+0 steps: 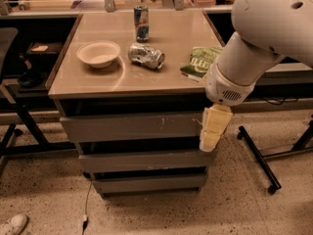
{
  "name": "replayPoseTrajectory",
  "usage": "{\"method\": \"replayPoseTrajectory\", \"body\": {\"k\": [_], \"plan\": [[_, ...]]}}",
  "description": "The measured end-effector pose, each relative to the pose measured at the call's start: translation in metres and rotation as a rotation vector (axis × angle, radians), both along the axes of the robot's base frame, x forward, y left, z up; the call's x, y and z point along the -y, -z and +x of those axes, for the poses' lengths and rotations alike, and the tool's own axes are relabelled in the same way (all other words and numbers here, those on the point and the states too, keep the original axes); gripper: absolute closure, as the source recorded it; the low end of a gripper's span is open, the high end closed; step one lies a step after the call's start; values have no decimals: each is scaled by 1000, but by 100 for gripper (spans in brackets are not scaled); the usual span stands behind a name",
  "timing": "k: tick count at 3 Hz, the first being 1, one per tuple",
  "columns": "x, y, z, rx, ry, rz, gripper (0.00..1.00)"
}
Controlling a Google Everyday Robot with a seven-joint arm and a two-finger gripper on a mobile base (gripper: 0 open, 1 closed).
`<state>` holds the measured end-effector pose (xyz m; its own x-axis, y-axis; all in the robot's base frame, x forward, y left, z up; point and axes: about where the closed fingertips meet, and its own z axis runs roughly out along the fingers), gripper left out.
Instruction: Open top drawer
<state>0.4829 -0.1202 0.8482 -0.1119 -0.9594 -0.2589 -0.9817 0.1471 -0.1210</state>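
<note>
The top drawer (132, 127) is the widest grey handleless front under the tabletop, with small pale scratches right of centre. It sits closed, flush with the cabinet. Two shorter grey drawer fronts lie below it. My gripper (213, 129) hangs down from the white arm at the drawer's right end, its cream fingers in front of the right edge of the top drawer front. The arm covers the cabinet's right corner.
On the tabletop stand a white bowl (98, 53), a crushed can (146, 56) on its side, an upright can (141, 22) and a green chip bag (201, 61). A black stand leg with casters (259, 159) lies on the floor right. A shoe (12, 224) is bottom left.
</note>
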Motion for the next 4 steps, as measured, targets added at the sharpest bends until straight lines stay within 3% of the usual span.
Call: {"method": "replayPoseTrajectory", "body": {"k": [1, 2, 4], "plan": [[-6, 13, -4, 6, -17, 13, 0], [-26, 65, 3, -25, -21, 8, 0], [-43, 140, 33, -80, 11, -35, 0]]}}
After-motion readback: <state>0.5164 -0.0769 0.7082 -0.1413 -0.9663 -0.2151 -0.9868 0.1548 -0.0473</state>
